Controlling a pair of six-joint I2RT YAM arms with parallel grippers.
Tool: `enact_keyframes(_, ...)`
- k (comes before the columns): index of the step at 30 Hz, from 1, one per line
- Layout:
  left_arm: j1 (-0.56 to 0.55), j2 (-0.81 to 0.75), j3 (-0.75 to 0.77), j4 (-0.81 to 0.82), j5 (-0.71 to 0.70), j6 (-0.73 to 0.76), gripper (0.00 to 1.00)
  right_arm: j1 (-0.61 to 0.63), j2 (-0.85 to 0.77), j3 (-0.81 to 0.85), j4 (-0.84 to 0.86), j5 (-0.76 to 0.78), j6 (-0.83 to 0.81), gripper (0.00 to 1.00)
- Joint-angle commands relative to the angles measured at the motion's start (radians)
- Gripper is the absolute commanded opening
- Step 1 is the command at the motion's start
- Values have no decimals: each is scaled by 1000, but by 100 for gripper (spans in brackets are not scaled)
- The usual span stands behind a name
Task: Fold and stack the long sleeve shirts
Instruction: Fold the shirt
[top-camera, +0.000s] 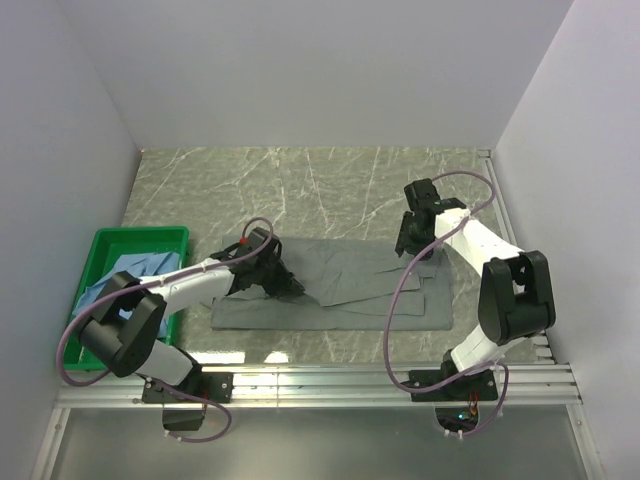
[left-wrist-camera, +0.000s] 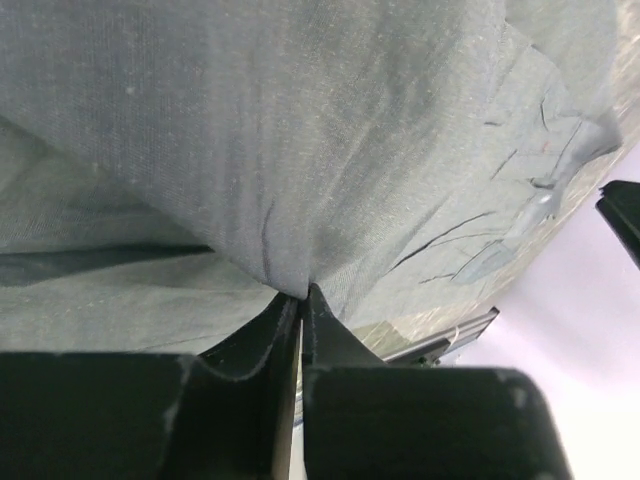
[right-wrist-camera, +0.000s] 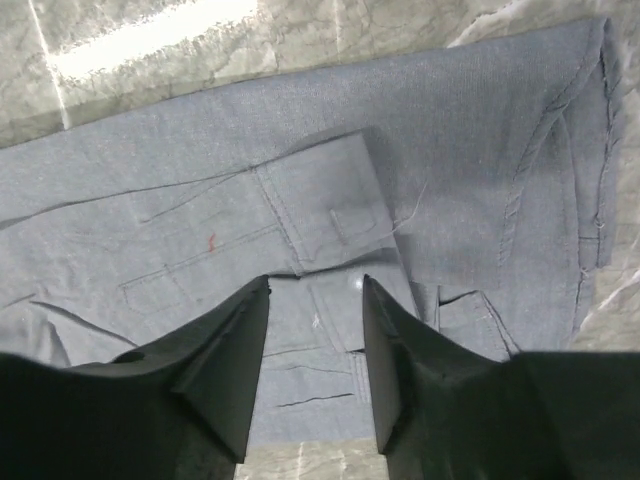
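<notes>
A grey-green long sleeve shirt (top-camera: 350, 285) lies spread flat across the middle of the marble table, with a cuff (right-wrist-camera: 320, 195) folded onto it near the right end. My left gripper (top-camera: 290, 285) is at its left part, shut on a pinch of the cloth (left-wrist-camera: 290, 270), which rises in a peak from the tips (left-wrist-camera: 302, 292). Over the shirt's right end my right gripper (top-camera: 408, 240) hovers open; only flat cloth lies below the gap between its fingertips (right-wrist-camera: 315, 285). A light blue shirt (top-camera: 130, 272) sits bunched in the bin at the left.
The green plastic bin (top-camera: 140, 233) stands at the table's left edge beside the left arm. An aluminium rail (top-camera: 330, 378) runs along the near edge. White walls close in on the left, back and right sides.
</notes>
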Motion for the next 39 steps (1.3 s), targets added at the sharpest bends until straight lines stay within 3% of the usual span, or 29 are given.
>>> enact_keyframes(1,9,-6,-6,-14,74,31,12,-5,-33,51,29,23,7,51)
enact_keyframes(4,14,-15,14,-46,81,57,32,-2,-103,35,71,8,4,51)
enact_keyframes(8,15,-108,64,-115,-3,114,69,11,-211,-18,161,-84,-22,52)
enact_keyframes(11,14,-174,95,-173,-56,160,76,40,-280,-64,276,-260,-44,52)
enact_keyframes(16,44,-238,137,-200,-174,246,66,183,-326,-140,411,-458,-68,52)
enact_keyframes(22,162,-181,140,-126,-189,358,54,352,-187,-121,523,-619,-105,52)
enact_keyframes(30,221,-70,46,-83,-238,323,34,480,138,48,300,-675,-275,50)
enact_keyframes(39,357,-138,-156,-74,-252,211,22,508,206,30,137,-598,-389,50)
